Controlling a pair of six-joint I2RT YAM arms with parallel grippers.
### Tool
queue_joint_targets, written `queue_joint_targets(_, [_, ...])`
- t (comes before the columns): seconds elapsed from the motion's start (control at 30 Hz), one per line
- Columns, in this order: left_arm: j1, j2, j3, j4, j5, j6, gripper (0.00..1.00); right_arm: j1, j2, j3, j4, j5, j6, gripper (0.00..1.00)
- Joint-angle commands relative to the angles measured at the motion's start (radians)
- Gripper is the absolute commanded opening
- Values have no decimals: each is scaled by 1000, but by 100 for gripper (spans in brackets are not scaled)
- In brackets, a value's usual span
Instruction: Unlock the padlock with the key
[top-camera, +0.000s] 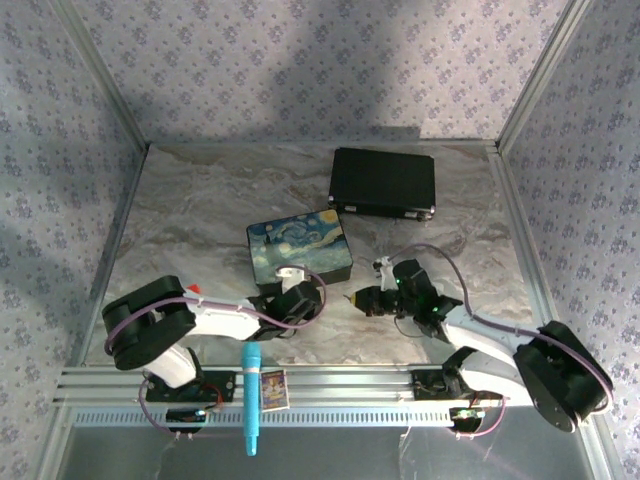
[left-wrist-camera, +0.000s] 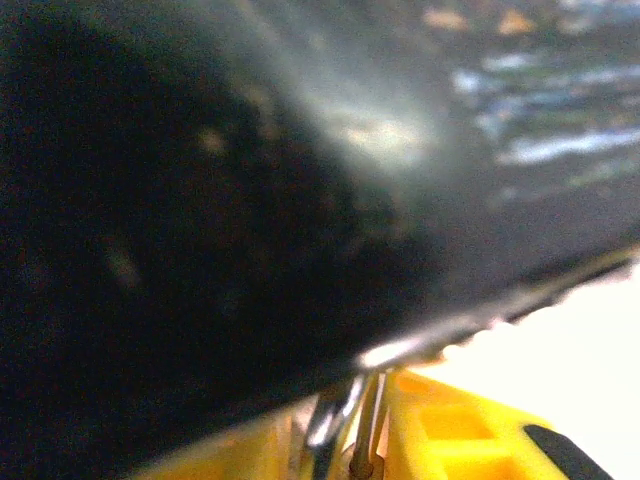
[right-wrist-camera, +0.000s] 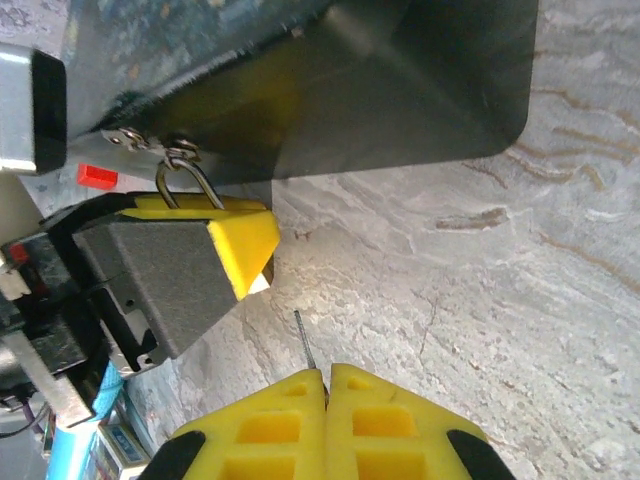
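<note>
Top external view: a grey-veined marble table (top-camera: 200, 200) carries one flat box painted with a starry-night scene (top-camera: 298, 245) at its centre and one black hard case (top-camera: 383, 183) lying at 1 o'clock from the box, almost touching it. Two arms reach in from the near edge. The left gripper (top-camera: 288, 285) sits against the box's front edge at 6 o'clock, and the right gripper (top-camera: 360, 298) waits at 4 o'clock of the box, pointing toward the left one with a gap between them. On the aluminium rail at 6 o'clock lie one blue marker-like stick (top-camera: 250, 400) and, just beside it, one small printed card (top-camera: 273, 388).

In the right wrist view, the one small padlock (right-wrist-camera: 193, 185) hangs by its silver shackle from a metal hasp (right-wrist-camera: 130, 138) on the box's edge. Its body is hidden between the left gripper's yellow fingers (right-wrist-camera: 235, 230), so the left jaws seem closed on the padlock, though the contact itself is covered. The right gripper's two yellow fingers (right-wrist-camera: 390, 420) are pressed together on one key (right-wrist-camera: 303, 340), of which only a thin silver blade shows. The blade's tip points toward 11 o'clock, near the left gripper and apart from it.

The left wrist view is blurred; the shackle runs up between two yellow fingers to the dark box edge.
</note>
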Motion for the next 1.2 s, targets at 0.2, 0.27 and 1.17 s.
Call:
queue_joint_targets(0.2, [16, -44, -8, 34, 5, -262, 10, 12, 178, -25, 302, -75, 377, 0])
queue_joint_targets(0.27, [33, -53, -21, 72, 19, -317, 9, 18, 225, -9, 341, -97, 423, 0])
queue_joint_targets(1.17, [123, -102, -83, 128, 48, -695, 2, 35, 747, 53, 1091, -249, 821, 0])
